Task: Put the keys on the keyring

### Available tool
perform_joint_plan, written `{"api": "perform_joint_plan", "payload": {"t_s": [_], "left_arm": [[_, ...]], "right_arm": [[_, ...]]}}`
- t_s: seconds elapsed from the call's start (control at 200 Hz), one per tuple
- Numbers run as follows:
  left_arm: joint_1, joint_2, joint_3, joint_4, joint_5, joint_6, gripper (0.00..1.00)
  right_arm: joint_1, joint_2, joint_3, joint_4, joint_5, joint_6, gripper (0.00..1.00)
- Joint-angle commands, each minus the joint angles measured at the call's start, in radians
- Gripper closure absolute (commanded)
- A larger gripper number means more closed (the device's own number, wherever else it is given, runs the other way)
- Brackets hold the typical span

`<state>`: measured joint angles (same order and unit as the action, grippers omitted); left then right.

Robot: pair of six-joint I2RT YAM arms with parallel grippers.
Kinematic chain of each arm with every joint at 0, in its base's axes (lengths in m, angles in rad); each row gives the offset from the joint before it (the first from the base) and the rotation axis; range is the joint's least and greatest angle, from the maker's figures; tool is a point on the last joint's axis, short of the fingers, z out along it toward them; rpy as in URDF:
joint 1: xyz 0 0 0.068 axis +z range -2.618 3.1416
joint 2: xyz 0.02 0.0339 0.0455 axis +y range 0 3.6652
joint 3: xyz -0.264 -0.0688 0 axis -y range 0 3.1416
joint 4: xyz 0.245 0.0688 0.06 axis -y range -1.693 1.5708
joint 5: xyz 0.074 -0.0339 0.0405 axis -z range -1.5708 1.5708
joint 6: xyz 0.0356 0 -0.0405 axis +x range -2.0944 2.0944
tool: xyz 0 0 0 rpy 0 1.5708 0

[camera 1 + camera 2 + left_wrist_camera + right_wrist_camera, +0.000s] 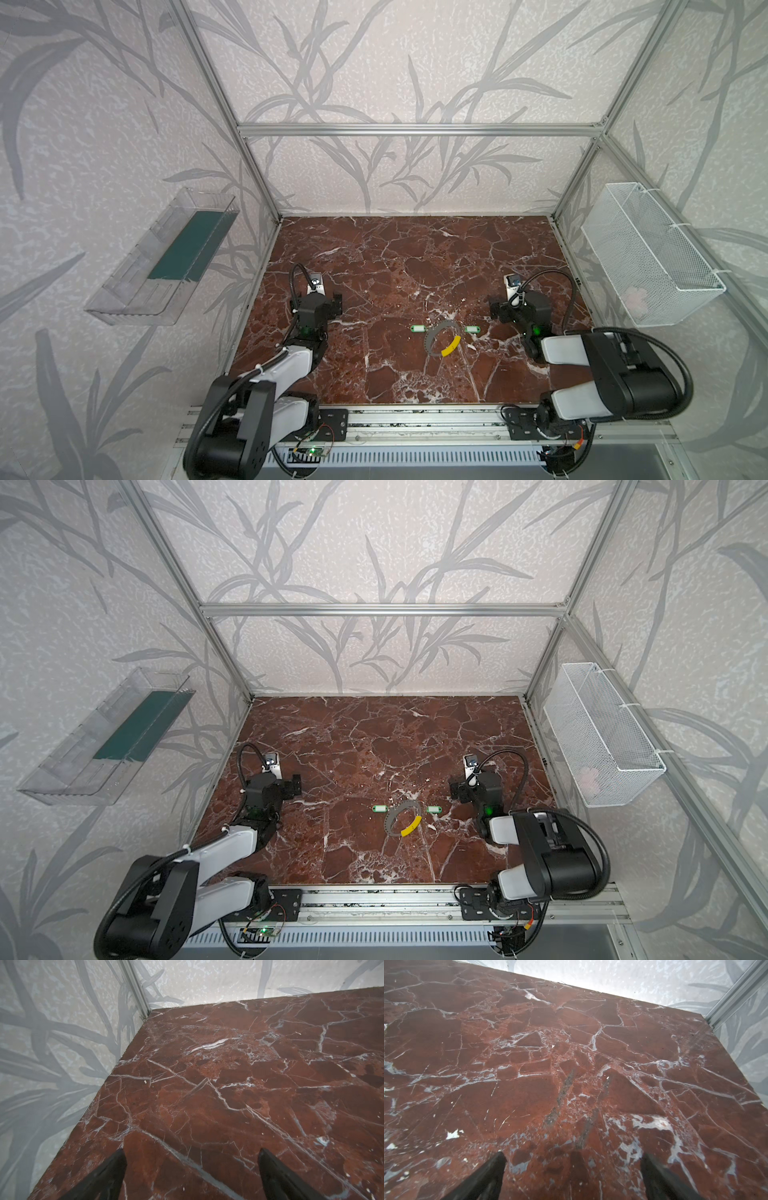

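In both top views the large flat grey perforated metal keyring (427,338) lies between two green-tagged keys (417,329), perhaps threaded. The left gripper (191,1153) and right gripper (573,1156), well away from it, stand spread, empty. Thin, stiff, slippery: pinch its yellow sleeve (451,346).

Keys (418,329) too small: metal blades unreadable, can't tell if on keyring (451,346). Left fingers (108,1178), right fingers (662,1178) cut off at wrist views' edge.
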<state>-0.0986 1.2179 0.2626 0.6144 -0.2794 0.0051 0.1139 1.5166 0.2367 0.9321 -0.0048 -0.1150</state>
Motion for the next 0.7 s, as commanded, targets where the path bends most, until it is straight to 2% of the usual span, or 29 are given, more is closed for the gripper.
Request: {"api": "perform_joint_plan", "payload": {"t_s": [0.0, 0.035, 0.13, 0.275, 0.37, 0.465, 0.695], "left_arm": [[0.039, 0.062, 0.013, 0.205, 0.107, -0.011, 0.01], [0.055, 0.086, 0.023, 0.218, 0.142, -0.002, 0.01], [0.114, 0.179, 0.033, 0.291, 0.256, -0.008, 0.01], [0.134, 0.358, 0.062, 0.444, 0.358, 0.013, 0.01], [0.142, 0.328, 0.108, 0.306, 0.299, -0.014, 0.01], [0.137, 0.346, 0.107, 0.341, 0.189, -0.042, 0.01], [0.137, 0.347, 0.114, 0.329, 0.204, -0.033, 0.01]], "right_arm": [[-0.011, 0.092, -0.014, 0.355, -0.039, 0.018, 0.01], [-0.013, 0.11, -0.016, 0.392, -0.055, 0.015, 0.01], [-0.022, 0.08, 0.01, 0.295, -0.089, 0.01, 0.01], [-0.035, 0.083, 0.044, 0.246, -0.123, 0.016, 0.01], [-0.042, 0.076, 0.061, 0.201, -0.133, 0.016, 0.01], [-0.043, 0.076, 0.061, 0.203, -0.131, 0.019, 0.01], [-0.045, 0.077, 0.061, 0.203, -0.124, 0.025, 0.01]]}}
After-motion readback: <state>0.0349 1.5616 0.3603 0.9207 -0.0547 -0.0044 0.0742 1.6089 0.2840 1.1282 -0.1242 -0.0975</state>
